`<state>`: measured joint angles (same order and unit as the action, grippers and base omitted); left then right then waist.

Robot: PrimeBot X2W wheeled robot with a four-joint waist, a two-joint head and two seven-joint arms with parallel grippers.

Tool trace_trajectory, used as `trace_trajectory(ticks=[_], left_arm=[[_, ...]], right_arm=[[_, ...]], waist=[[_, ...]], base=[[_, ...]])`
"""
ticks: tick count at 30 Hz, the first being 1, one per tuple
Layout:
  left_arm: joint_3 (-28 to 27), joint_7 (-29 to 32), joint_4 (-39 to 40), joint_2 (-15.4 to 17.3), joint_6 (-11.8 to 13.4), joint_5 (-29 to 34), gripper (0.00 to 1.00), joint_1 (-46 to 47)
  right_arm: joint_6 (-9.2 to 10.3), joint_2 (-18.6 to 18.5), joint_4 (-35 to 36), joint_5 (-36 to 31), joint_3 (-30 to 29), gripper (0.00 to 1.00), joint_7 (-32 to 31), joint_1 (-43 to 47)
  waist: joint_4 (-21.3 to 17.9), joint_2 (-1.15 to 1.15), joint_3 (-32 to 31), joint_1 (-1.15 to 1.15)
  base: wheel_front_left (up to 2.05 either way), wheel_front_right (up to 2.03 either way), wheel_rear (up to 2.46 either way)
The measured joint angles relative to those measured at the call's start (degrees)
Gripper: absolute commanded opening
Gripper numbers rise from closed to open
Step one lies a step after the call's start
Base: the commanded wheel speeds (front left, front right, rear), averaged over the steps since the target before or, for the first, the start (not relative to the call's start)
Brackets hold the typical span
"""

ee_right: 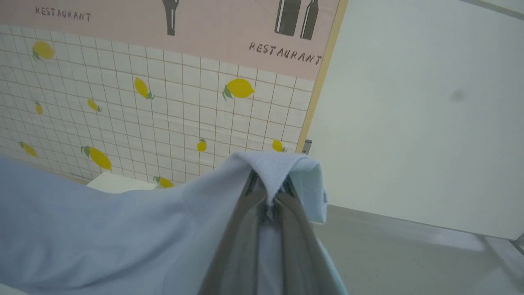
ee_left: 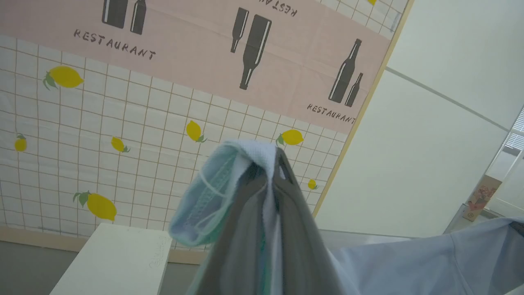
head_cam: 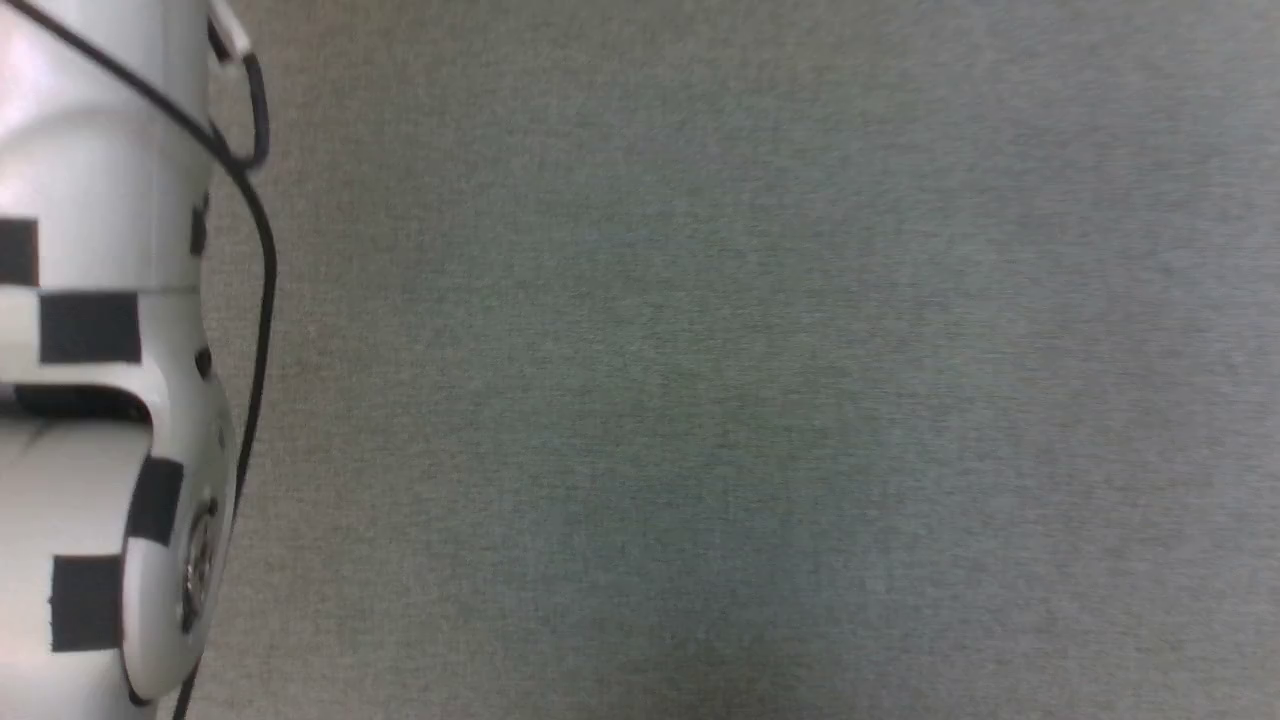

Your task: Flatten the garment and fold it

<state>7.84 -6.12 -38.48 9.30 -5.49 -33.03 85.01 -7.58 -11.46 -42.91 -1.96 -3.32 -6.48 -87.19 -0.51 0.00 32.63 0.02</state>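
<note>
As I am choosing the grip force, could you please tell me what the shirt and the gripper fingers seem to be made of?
Light blue shirt: soft knit cloth, matte; a fine waffle-like texture shows where the right gripper pinches it, and it hangs in loose folds.
Gripper fingers: smooth, matte dark grey, probably plastic or rubber; too blurred to tell which.

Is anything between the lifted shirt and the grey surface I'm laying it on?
Nothing visible. Left gripper and right gripper both pinch the light blue polo shirt; the grey surface in the head view carries no objects.
</note>
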Motion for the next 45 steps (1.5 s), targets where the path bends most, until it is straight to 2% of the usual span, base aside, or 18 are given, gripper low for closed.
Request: trace_trajectory(ticks=[3, 6, 11, 14, 19, 22, 25, 29, 36, 41, 45], left_arm=[[0.19, 0.75, -0.09, 0.76, -1.12, -2.64, 0.00, -3.37], [0.41, 3.39, 2.24, 2.16, -1.54, -6.53, 0.00, -7.42], [0.19, 10.11, 10.47, 5.00, -1.59, -13.32, 0.00, -17.53], [-1.72, 14.58, 18.05, 6.04, -1.23, -17.95, 0.00, -25.35], [-3.49, 20.18, 33.92, 7.79, 2.83, -21.43, 0.00, -41.66], [-4.92, 21.31, 42.81, 7.69, 6.45, -23.09, 0.00, -51.86], [-5.67, 21.67, 48.51, 7.84, 8.50, -23.01, 0.00, -59.90], [-5.91, 20.65, 51.68, 7.28, 10.11, -22.81, 0.00, -69.18], [-4.54, 20.58, 54.28, 5.48, 10.53, -23.60, 0.00, -82.06], [-2.92, 20.69, 54.65, 4.92, 9.32, -25.25, 0.00, -90.99], [-2.91, 21.80, 54.91, 5.86, 9.50, -25.52, 0.00, -98.03]], right_arm=[[0.00, -1.10, -1.15, 3.22, 3.70, 0.00, 0.70, 3.57], [0.00, -2.83, -0.18, 9.33, 7.22, 0.00, 0.52, 6.91], [0.00, -7.62, 9.12, 21.71, 9.70, 0.00, -3.47, 15.18], [0.00, -11.01, 17.13, 26.99, 8.97, 0.00, -7.12, 22.40], [0.00, -12.76, 29.66, 32.51, 1.62, 0.00, -12.12, 37.84], [0.01, -11.47, 36.39, 33.03, -3.58, 0.00, -14.56, 48.13], [0.01, -7.81, 41.81, 33.29, -7.11, 0.00, -16.53, 56.47], [0.01, -2.57, 47.09, 33.27, -9.54, 0.00, -18.66, 65.91], [0.01, 3.79, 52.45, 33.30, -12.00, 0.00, -20.81, 79.06], [0.01, 5.78, 53.94, 34.29, -13.07, 0.00, -23.74, 87.92], [0.01, 6.26, 55.58, 34.90, -13.44, 0.00, -27.09, 95.22]], waist=[[1.05, 0.00, 1.01, 0.00], [1.95, 0.00, 0.95, 0.00], [2.37, 0.00, -0.70, -0.01], [2.44, 0.00, -1.92, -0.01], [2.53, 0.00, -4.38, -0.02], [2.55, 0.00, -6.49, -0.02], [2.49, 0.00, -8.64, -0.02], [2.35, 0.00, -11.65, -0.03], [2.26, 0.00, -16.87, -0.02], [2.42, 0.00, -20.54, -0.03], [2.55, 0.00, -23.73, -0.03]], base=[[0.00, 0.00, 0.00], [0.00, 0.00, 0.00], [0.00, 0.00, 0.00], [0.00, 0.00, 0.00], [0.00, 0.00, 0.00], [0.00, 0.00, 0.00], [0.00, 0.00, 0.00], [0.00, 0.00, 0.00], [0.00, 0.00, 0.00], [0.00, 0.00, 0.00], [0.00, 0.00, 0.00]])
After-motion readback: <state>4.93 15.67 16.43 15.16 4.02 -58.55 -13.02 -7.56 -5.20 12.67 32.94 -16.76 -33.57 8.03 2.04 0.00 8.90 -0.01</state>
